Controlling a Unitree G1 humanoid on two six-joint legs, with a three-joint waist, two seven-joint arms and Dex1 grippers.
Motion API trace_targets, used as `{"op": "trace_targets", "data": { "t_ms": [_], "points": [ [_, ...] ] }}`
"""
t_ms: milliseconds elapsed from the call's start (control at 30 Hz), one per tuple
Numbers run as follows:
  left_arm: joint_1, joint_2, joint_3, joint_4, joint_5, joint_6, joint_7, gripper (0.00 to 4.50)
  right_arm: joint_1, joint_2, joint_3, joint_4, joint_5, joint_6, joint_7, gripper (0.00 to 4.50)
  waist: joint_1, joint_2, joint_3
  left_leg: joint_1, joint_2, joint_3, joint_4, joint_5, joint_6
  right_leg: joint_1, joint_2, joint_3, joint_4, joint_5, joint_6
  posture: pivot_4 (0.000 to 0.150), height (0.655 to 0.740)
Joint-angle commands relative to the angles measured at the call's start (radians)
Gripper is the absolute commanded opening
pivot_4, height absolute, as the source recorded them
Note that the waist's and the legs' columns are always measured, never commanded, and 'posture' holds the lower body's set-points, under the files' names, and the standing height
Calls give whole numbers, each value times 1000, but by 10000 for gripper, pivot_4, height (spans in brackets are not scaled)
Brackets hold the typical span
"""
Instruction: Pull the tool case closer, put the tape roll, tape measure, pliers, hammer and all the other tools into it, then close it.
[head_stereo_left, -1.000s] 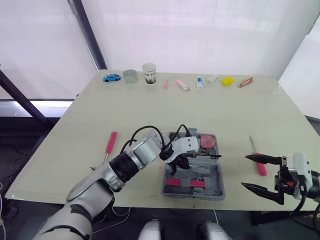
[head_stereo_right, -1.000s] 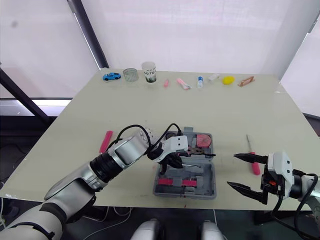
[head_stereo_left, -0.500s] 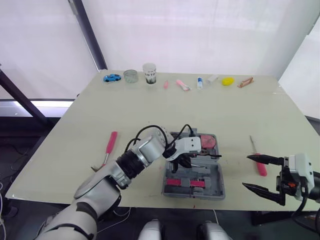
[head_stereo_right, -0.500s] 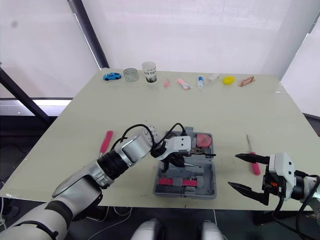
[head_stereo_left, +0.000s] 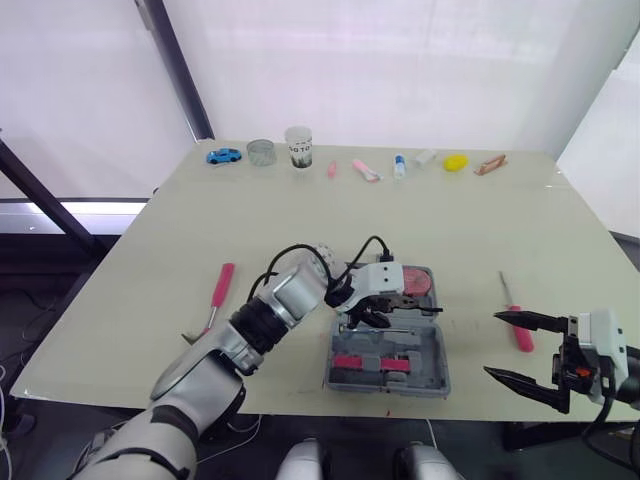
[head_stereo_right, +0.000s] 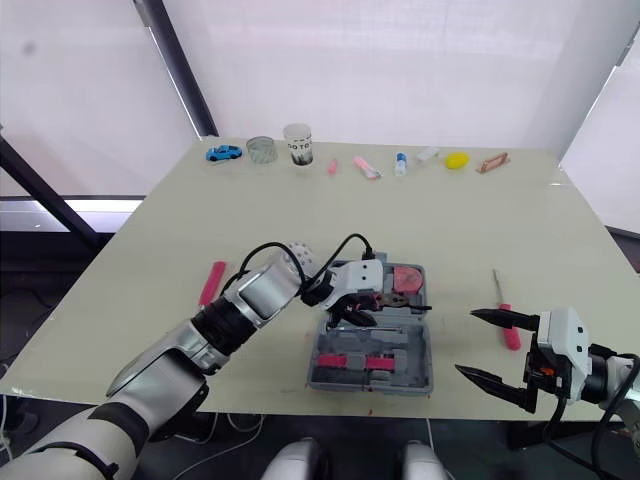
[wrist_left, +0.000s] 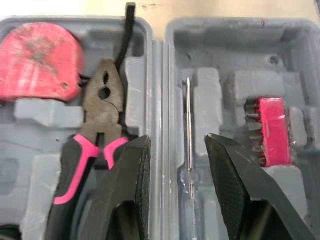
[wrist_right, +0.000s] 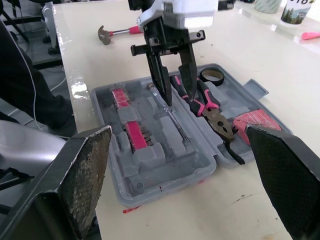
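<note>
Both released: left claw (wrist_left: 176, 142) over the tool case (head_stereo_left: 418, 347); right claw (head_stereo_left: 494, 346) well apart.

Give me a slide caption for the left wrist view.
Left gripper hovers open over the grey tool case, above a slim screwdriver, with pink-handled pliers and a red tape measure in their slots.

The paper cup (wrist_right: 294, 11) bears dark print, partly cut off, reading roughly "018".
</note>
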Motion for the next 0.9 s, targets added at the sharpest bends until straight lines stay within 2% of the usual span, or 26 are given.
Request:
{"op": "trace_targets", "data": {
  "t_ms": [33,100,200,500,900],
  "points": [
    [35,26,94,-39,-58,-43,-26,18348,0,6,-13,-27,6,-22,-1,45000,1,0,0,0,0,0,0,0,0,0,0,0,0,0,0,1500,7400],
    [59,27,133,-37,-81,-50,-21,12929,-2,10,-12,-25,4,-24,-1,45000,2,0,0,0,0,0,0,0,0,0,0,0,0,0,0,1500,7400],
    [103,33,153,-45,-92,-80,-24,118,-8,14,-6,-19,0,-26,0,45000,3,0,0,0,0,0,0,0,0,0,0,0,0,0,0,1500,7400],
    [173,16,143,-5,-54,-166,10,118,-28,16,5,-3,-4,-26,5,45000,3,0,0,0,0,0,0,0,0,0,0,0,0,0,0,1500,7400],
    [208,0,64,139,82,-255,43,118,-28,15,2,-13,-5,-19,-2,45000,3,1,-1,1,0,0,0,0,0,1,0,0,0,0,0,1500,7400]
  ]
}}
